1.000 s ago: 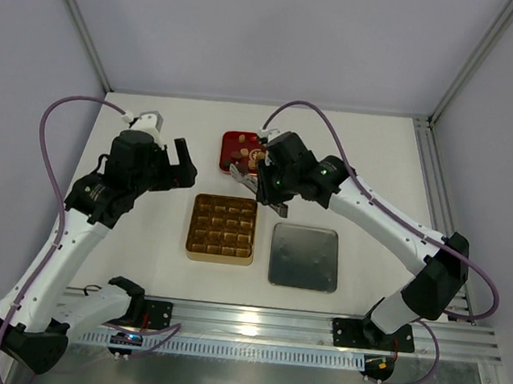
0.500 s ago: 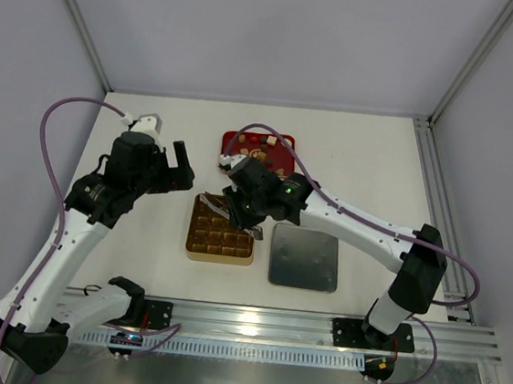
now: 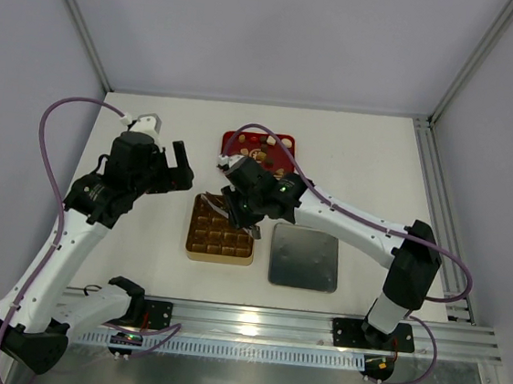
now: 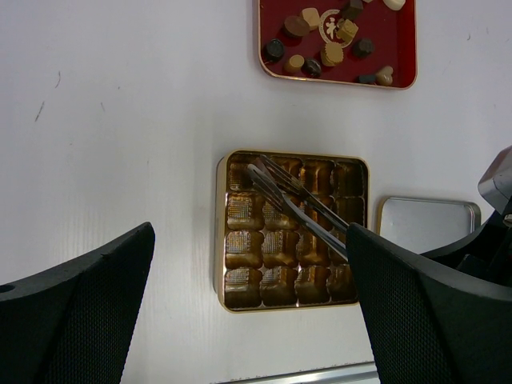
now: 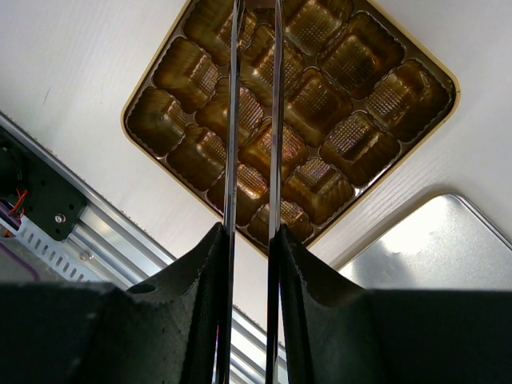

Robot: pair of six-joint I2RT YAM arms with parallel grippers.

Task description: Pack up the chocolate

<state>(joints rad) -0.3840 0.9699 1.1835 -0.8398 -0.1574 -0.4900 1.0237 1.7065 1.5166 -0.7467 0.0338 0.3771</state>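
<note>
The chocolate (image 3: 259,151) lies as small brown and cream pieces in the red tray (image 3: 230,140), also in the left wrist view (image 4: 328,48). The gold grid box (image 3: 217,258) shows empty compartments (image 4: 240,212) (image 5: 352,136). My right gripper (image 3: 238,210) (image 5: 250,232) is shut on metal tongs (image 3: 221,204) (image 4: 300,204) (image 5: 276,120), whose tips reach over the box's far-left compartments. I cannot tell whether the tips hold a piece. My left gripper (image 3: 179,161) (image 4: 250,240) is open and empty, high above the table left of the box.
A silver lid (image 3: 305,257) (image 4: 424,220) (image 5: 432,248) lies flat right of the gold box. An aluminium rail (image 3: 252,318) runs along the near table edge. The red tray (image 4: 400,48) sits just behind the box.
My right gripper has swung with the tongs from the red tray down and left to over the gold box. The left arm has barely moved.
</note>
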